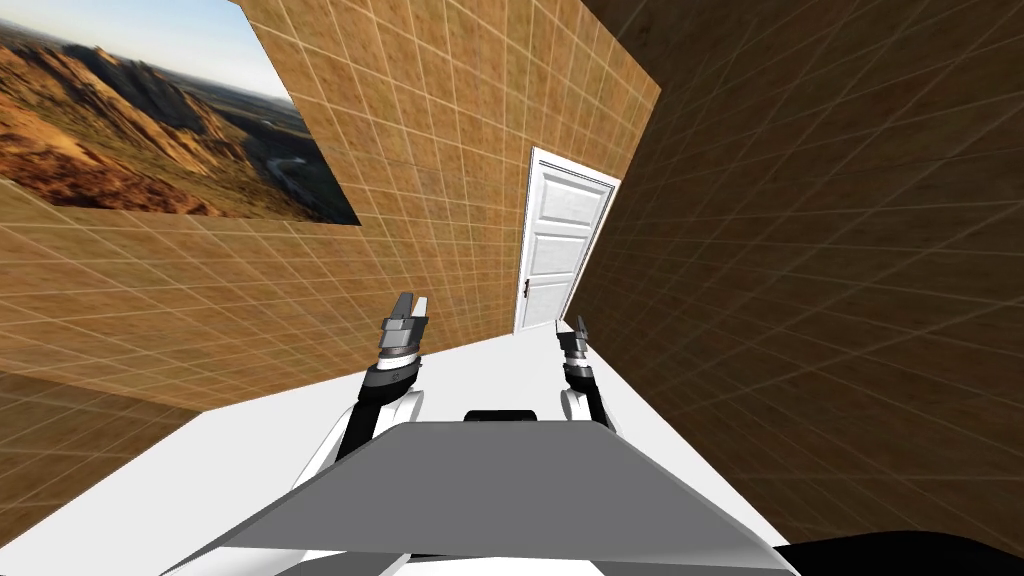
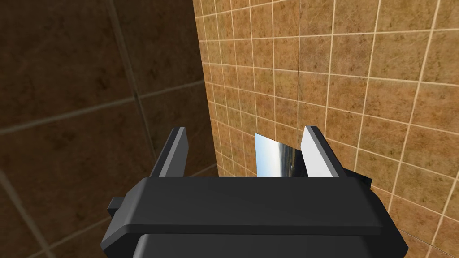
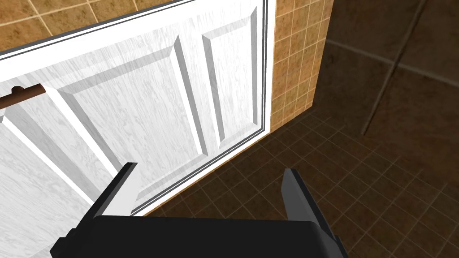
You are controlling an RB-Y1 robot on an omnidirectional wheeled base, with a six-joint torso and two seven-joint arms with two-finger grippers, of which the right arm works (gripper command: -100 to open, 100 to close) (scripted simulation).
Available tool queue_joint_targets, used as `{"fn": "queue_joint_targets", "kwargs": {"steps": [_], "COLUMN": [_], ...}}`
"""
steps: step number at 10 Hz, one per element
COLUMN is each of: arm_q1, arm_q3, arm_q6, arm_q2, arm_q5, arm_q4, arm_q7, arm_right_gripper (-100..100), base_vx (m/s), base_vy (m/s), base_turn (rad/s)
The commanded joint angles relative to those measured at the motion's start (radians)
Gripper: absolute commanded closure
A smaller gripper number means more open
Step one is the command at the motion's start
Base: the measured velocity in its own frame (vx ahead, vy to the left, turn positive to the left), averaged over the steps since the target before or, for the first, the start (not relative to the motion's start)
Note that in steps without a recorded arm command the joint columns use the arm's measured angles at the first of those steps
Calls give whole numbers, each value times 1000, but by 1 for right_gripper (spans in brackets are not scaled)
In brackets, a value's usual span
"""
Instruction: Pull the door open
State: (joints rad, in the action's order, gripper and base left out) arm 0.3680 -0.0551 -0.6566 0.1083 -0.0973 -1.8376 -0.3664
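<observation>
1. Tiled walls bound a narrow passage with a white floor [image 1: 480, 370]. There is a tan wall [image 1: 450, 120] on my left and at the far end, and a darker brown wall [image 1: 820, 250] on my right.
2. A large landscape picture [image 1: 150, 130] hangs on the tan wall, to the left.
3. The white panelled door [image 1: 563, 245] stands at the far end of the passage, in the corner by the darker brown wall. It sits flush in its white frame, well apart from both grippers.
4. The left gripper [image 1: 408, 305] is held up ahead of me on the left. In the left wrist view its two blades stand wide apart with nothing between them.
5. The right gripper [image 1: 577, 325] is ahead on the right and points toward the door. Its fingers [image 3: 296, 192] are spread wide and hold nothing, and the door's panels lie beyond them.
6. The door handle [image 1: 526, 289] is a small dark lever on the door's left edge, untouched.
</observation>
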Motion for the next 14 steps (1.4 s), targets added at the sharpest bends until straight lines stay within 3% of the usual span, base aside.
{"fn": "queue_joint_targets", "kwargs": {"steps": [1, 14], "arm_q1": [-10, -117], "arm_q3": [-8, -69], "arm_q6": [-7, -60], "arm_q2": [9, 79], "arm_q5": [-17, -166], "arm_q4": [34, 333], "arm_q7": [-38, -338], "arm_right_gripper": [-100, -100], "base_vx": [106, 94], "base_vy": [-33, -42], "base_turn": [109, 106]}}
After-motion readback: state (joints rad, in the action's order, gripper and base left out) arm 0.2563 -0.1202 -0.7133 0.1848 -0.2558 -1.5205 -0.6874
